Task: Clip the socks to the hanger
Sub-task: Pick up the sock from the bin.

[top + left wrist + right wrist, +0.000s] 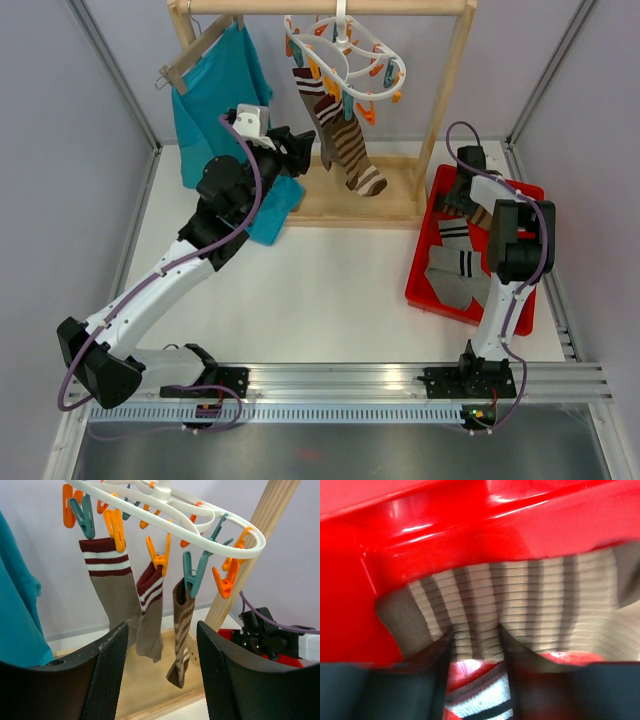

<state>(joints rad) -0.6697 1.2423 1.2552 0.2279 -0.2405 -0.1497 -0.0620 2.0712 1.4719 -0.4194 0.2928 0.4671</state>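
Right of frame, on the tabletop (300,280): red bin (422,255) holds loose socks (455,265). Right pincer (476,630) is down at its far end, arm folded over it, straddling a striped sock (545,605) fold; firm pinch or not, can't tell. Left pincer (162,627) spread, empty, arm stretched toward hanger (164,491), top centre, three clipped socks (112,590).

Socks (452,275) in tray (421,264), right of rack (447,100)
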